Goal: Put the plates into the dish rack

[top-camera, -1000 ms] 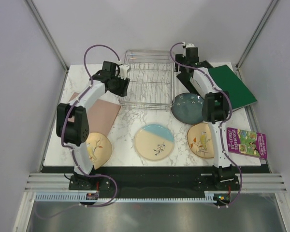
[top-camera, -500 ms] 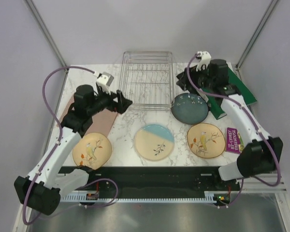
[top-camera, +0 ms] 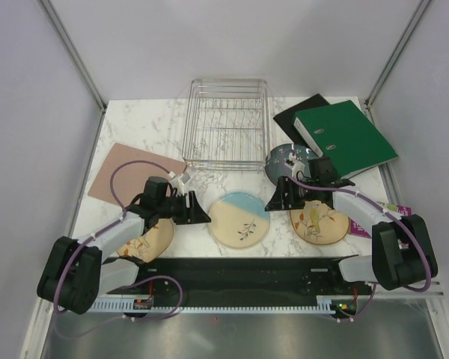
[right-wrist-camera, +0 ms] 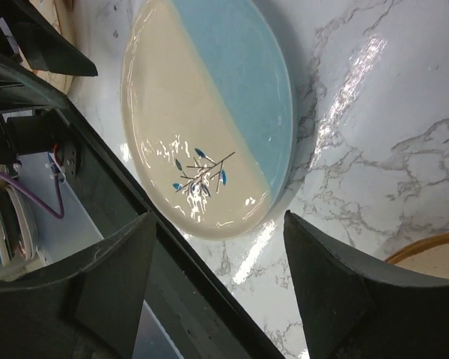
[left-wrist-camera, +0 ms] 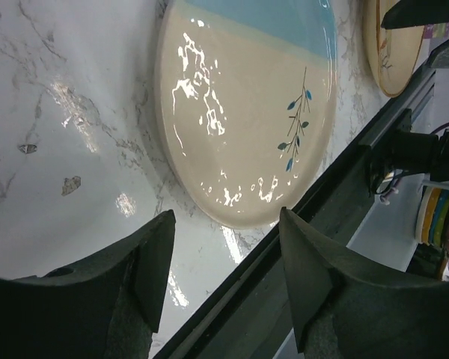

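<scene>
Four plates lie on the tabletop (top-camera: 150,131), all outside the one dish rack (top-camera: 224,123) at 12 o'clock: one slate-blue plate (top-camera: 282,159) at 2, two bird plates at 4 (top-camera: 316,228) and 8 (top-camera: 153,241), and one cream-and-blue plate (top-camera: 239,218) at 6. Your left jaws and right jaws are released and empty, at its 9 and 3.

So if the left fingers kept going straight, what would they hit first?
Most likely the cream plate with the light-blue segment, flat just ahead of the open left fingers; height is hard to judge.
</scene>
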Controlling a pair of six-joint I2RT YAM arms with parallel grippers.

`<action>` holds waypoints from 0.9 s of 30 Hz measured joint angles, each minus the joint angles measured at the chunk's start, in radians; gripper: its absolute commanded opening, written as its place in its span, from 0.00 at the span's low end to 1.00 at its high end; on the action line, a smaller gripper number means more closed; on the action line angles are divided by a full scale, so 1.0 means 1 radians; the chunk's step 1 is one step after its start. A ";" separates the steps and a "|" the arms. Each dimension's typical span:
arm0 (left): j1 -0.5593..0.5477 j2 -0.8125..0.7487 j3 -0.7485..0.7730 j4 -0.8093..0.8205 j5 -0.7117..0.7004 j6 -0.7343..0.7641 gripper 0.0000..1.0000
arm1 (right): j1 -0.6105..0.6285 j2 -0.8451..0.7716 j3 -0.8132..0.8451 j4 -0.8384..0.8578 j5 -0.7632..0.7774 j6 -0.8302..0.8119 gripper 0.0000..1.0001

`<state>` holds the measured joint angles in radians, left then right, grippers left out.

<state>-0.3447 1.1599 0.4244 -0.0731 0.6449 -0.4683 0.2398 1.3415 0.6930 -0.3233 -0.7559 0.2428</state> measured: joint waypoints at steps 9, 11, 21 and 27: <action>0.000 0.207 -0.027 0.168 0.020 -0.076 0.49 | 0.021 0.141 -0.038 0.141 -0.017 0.042 0.76; 0.000 0.281 0.015 0.188 0.039 -0.085 0.44 | 0.026 0.183 -0.035 0.155 -0.016 0.047 0.76; 0.007 0.416 0.065 0.254 0.063 -0.110 0.02 | 0.053 0.265 -0.016 0.257 -0.029 0.101 0.72; 0.008 0.394 0.049 0.256 0.046 -0.110 0.02 | 0.050 0.312 -0.014 0.301 -0.061 0.126 0.52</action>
<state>-0.3367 1.5543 0.4732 0.1833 0.6907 -0.5785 0.2901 1.6535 0.6792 -0.0223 -0.8173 0.3687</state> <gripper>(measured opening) 0.045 0.610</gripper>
